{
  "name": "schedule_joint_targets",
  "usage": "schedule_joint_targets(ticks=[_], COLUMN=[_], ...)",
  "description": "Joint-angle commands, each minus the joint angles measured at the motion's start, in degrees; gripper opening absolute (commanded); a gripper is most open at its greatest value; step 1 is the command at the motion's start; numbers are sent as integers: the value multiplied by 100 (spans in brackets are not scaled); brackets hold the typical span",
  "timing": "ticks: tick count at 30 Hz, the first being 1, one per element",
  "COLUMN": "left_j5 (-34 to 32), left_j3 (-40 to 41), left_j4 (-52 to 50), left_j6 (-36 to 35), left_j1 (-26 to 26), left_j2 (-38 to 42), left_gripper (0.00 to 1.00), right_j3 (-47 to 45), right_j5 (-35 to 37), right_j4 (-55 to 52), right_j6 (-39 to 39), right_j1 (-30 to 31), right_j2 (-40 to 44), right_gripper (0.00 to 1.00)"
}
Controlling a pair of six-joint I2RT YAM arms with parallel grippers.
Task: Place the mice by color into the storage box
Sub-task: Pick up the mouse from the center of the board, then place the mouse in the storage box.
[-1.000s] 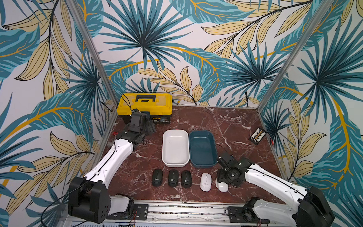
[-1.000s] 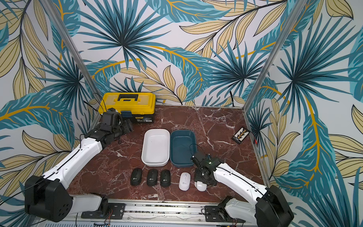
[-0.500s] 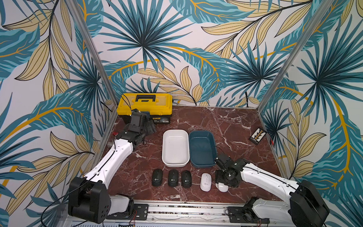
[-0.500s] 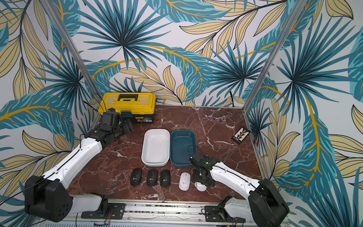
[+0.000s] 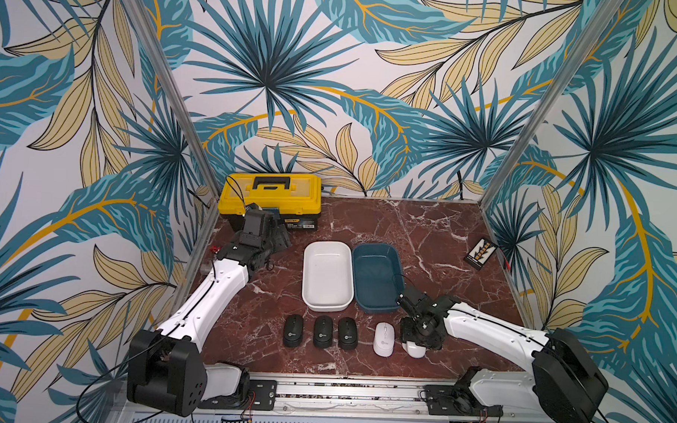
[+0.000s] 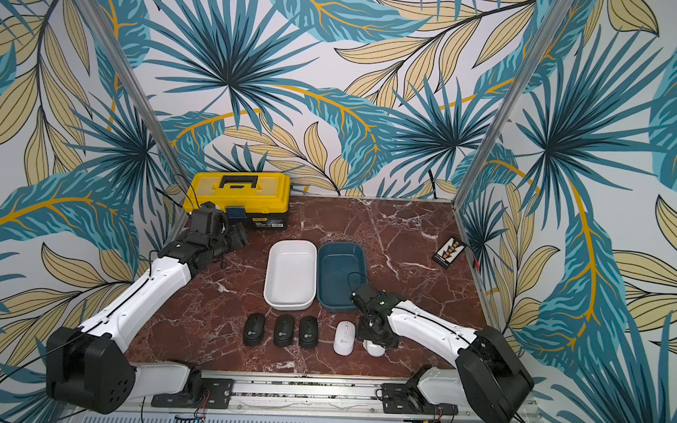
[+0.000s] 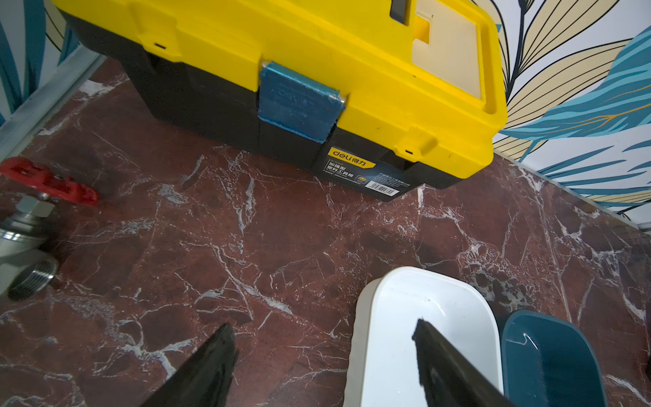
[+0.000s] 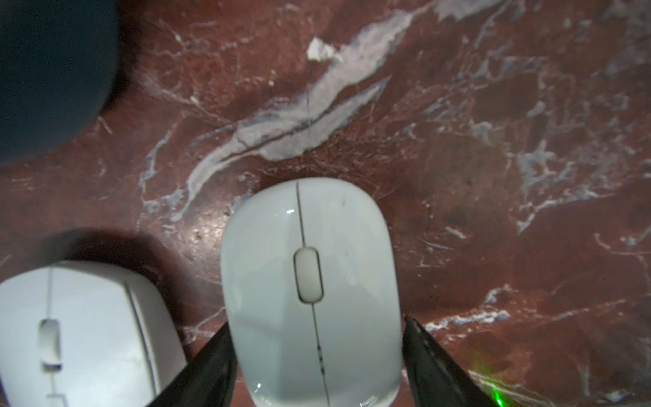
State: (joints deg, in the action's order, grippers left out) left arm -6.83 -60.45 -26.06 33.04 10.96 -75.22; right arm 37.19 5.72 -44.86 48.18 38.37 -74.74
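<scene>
Three black mice [image 5: 293, 330] [image 5: 323, 331] [image 5: 347, 333] lie in a row near the table's front edge. To their right lies a longer white mouse [image 5: 383, 339] [image 8: 81, 334]. A second white mouse [image 5: 415, 350] [image 8: 310, 282] rests on the table beside it, with my right gripper [image 5: 415, 341] [image 8: 316, 324] still open around its sides. Behind the mice stand the white bin [image 5: 327, 274] and the dark teal bin [image 5: 377, 276] of the storage box, both with nothing in them. My left gripper [image 5: 279, 241] [image 7: 323, 326] hangs open and holds nothing, by the white bin's far left corner.
A yellow-and-black toolbox [image 5: 269, 198] stands at the back left, just beyond my left gripper. A metal valve with a red handle [image 7: 28, 225] lies by the left wall. A small black tray [image 5: 480, 253] sits near the right wall.
My right gripper has come down over the rightmost white mouse and its jaws are still open around it. The left arm has not moved.
</scene>
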Motion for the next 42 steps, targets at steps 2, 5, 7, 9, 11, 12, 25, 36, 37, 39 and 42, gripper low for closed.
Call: schedule_joint_targets(ticks=[2, 5, 7, 9, 11, 12, 25, 36, 37, 39, 42], left_j5=[-77, -86, -84, -90, -79, -75, -29, 66, 66, 65, 50], left_j3=[165, 165, 173, 173, 182, 182, 156, 112, 104, 77, 42], left_j4=[-85, -83, -78, -74, -58, -65, -57, -78, -91, -155, -239], left_j6=[42, 48, 61, 71, 87, 97, 109, 138, 133, 114, 104], left_j1=[29, 23, 19, 27, 25, 30, 27, 27, 27, 23, 24], left_j2=[25, 25, 16, 7, -10, -21, -28, 48, 66, 110, 186], left_gripper=[82, 82, 82, 82, 82, 82, 82, 82, 82, 82, 82], right_j3=[49, 51, 58, 82, 104, 120, 949, 3187, 3368, 3711, 4104], right_j5=[34, 43, 52, 59, 74, 87, 677, 1618, 1647, 1641, 1481], right_j4=[-137, -161, -205, -243, -285, -309, -1677, -2049, -1970, -1726, -1325], right_j6=[121, 113, 92, 78, 62, 52, 196, -955, -1075, -1325, -1635], right_j1=[59, 81, 76, 78, 75, 79, 78, 65, 66, 52, 14], right_j2=[-120, -80, -37, -15, -4, 18, 899, 254, 83, -302, -837], right_gripper=[68, 60, 51, 43, 38, 38, 37, 41, 41, 41, 42])
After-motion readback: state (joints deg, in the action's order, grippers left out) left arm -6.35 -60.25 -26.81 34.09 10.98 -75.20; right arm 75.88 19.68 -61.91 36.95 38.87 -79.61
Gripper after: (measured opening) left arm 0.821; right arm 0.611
